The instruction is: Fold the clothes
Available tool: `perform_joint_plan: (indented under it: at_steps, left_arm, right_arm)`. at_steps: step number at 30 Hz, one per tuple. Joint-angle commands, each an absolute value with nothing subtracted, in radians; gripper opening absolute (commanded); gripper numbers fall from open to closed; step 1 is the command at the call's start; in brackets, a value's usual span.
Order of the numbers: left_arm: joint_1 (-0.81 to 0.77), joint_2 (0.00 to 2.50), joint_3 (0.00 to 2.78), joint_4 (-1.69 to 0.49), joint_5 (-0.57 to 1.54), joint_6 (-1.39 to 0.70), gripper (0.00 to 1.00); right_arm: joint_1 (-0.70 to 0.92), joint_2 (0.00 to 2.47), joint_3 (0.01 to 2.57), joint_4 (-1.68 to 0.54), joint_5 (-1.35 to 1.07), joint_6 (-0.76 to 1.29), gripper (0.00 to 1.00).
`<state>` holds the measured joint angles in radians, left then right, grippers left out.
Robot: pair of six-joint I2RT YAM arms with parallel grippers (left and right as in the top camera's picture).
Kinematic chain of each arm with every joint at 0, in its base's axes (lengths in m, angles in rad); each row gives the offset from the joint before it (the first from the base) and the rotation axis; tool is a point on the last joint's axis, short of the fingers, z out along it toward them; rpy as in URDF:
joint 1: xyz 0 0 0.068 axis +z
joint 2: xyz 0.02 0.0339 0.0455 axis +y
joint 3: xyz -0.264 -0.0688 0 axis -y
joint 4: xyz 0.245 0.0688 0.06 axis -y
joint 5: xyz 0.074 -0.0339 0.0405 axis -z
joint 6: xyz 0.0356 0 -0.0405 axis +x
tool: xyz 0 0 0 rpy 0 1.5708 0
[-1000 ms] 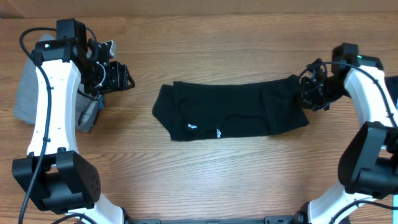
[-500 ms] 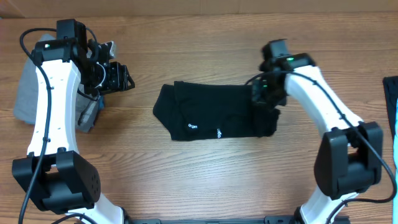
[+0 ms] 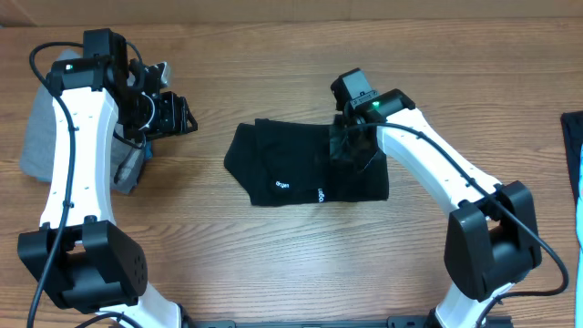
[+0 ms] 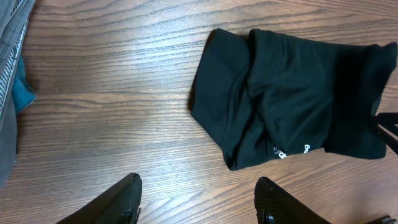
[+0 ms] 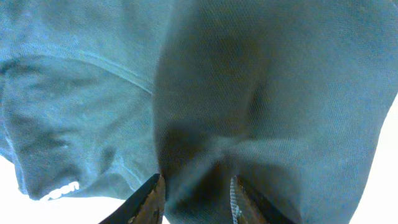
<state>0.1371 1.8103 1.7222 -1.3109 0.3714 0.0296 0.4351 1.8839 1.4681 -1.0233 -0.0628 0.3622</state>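
Our left gripper stayed spread wide at left. On the wooden table, the plain black soft-fabric garment lay shorter: our right gripper, now part open over its fabric, had carried the right end leftward. Overhead, we could not make out that gap against the black.

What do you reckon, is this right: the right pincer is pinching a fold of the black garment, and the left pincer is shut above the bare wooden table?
No. The left pincer is open, not shut: the left wrist view shows its fingers wide apart with only the wooden table between them. The right pincer is not pinching a fold of the black garment either: it is part open.
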Motion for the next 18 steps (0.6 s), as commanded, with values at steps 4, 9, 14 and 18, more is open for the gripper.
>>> perform_joint_plan:
  at_steps: [4, 9, 14, 18]
  left_arm:
    - [0.13, 1.817, 1.744, -1.312, 0.386, 0.046, 0.62]
    - [0.13, 1.818, 1.744, -1.31, 0.386, 0.046, 0.62]
    - [0.13, 1.818, 1.744, -1.299, 0.386, 0.046, 0.62]
    - [0.13, 1.818, 1.744, -1.293, 0.386, 0.046, 0.62]
  right_arm:
    - [0.388, 1.858, 1.494, -1.048, -0.056, 0.34, 0.34]
    - [0.338, 1.831, 1.494, -1.05, -0.103, 0.31, 0.33]
    - [0.318, 1.842, 1.491, -1.06, -0.138, 0.276, 0.57]
    - [0.366, 1.865, 1.444, -1.019, -0.265, 0.265, 0.22]
